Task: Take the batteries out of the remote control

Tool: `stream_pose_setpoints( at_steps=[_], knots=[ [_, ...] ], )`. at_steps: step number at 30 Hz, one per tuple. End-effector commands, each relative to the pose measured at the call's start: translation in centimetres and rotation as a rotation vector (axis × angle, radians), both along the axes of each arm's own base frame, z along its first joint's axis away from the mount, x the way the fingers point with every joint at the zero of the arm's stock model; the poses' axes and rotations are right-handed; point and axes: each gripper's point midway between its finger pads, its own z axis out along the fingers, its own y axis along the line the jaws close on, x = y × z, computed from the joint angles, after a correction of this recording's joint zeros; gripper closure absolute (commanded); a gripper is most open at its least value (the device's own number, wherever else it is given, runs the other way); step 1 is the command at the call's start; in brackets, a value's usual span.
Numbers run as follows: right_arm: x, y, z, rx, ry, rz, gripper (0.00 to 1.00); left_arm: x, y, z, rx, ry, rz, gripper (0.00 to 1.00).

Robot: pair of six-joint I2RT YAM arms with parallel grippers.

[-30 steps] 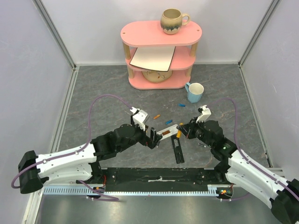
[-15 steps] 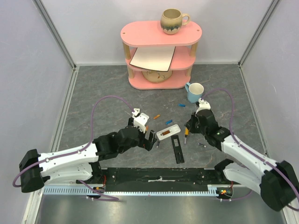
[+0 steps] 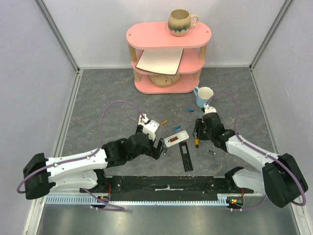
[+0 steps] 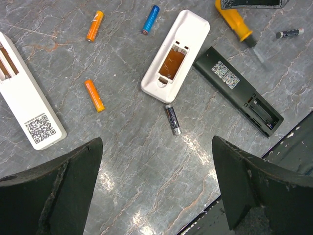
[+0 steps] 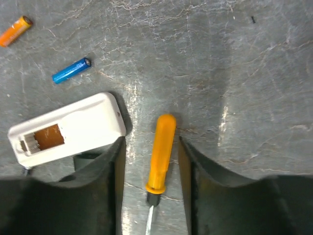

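left tool (image 4: pixel 156 147): jaws wide apart above tabletop (image 4: pixel 127 122). right tool (image 5: pixel 151 144): jaws apart either side of screwdriver (image 5: pixel 162 152). two orange batteries (image 4: pixel 94 95), one blue battery (image 4: pixel 150 19): loose on tabletop beside white remote (image 4: pixel 176 56), back open.

1. Left wrist view: white remote (image 4: pixel 24 100) at the left edge carries one printed QR code (image 4: pixel 38 128) near its lower end. Code only; no letters legible beside it.
2. Same view: black remote (image 4: pixel 239 93) has a pale label (image 4: pixel 225 76) on its back with two square QR-type codes side by side. No readable characters.
3. Orange battery (image 4: pixel 94 25), blue battery (image 4: pixel 150 19) and dark cell (image 4: pixel 172 119) show faint print, too small to read.
4. Top and right wrist views: nothing legible.
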Motion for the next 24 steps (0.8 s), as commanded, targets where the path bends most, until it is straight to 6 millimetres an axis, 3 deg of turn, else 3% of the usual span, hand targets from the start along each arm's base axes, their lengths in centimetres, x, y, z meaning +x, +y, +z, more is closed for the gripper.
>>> stream_pose_setpoints(
  at_steps=[1, 4, 8, 17, 24],
  knots=[
    [1.0, -0.6, 1.8, -0.02, -0.083, -0.009, 0.35, 0.3, -0.7, 0.9, -0.035, -0.01, 0.003, 0.02],
    [1.2, -0.8, 3.0, -0.006, -0.126, -0.024, 0.18, 0.3, -0.7, 0.8, -0.042, -0.01, 0.005, 0.01],
    [1.2, -0.9, 4.3, 0.012, -0.175, -0.023, 0.02, 0.3, -1.2, 1.0, -0.068, -0.005, 0.001, 0.01],
    [0.9, -1.2, 7.4, 0.058, -0.292, -0.023, 0.02, 0.8, -1.7, 0.0, -0.121, 0.068, -0.057, 0.01],
    [0.6, -1.5, 7.8, 0.063, -0.31, -0.03, 0.02, 4.0, 0.6, -2.6, -0.149, 0.213, 0.007, 0.01]
  ],
)
